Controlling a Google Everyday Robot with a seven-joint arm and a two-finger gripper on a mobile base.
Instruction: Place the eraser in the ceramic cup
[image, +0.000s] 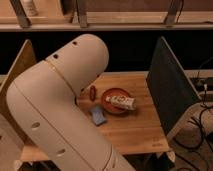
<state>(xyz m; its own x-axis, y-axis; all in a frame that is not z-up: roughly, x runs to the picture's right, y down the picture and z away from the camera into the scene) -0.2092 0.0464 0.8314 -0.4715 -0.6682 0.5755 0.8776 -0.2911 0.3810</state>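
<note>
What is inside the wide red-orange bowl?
A pale oblong packet lies across the red-orange bowl. Its floor beneath is covered. The gripper is out of sight, likely behind the large white arm.

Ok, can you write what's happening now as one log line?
arm: blocks left view | gripper: out of sight | blue eraser: on table beside red bowl | cup: not seen

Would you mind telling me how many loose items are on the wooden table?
4: a red-orange bowl mid-table, a white packet inside it, a blue block beside it, a small reddish item behind that. The arm may hide more; the gripper is out of view.
</note>
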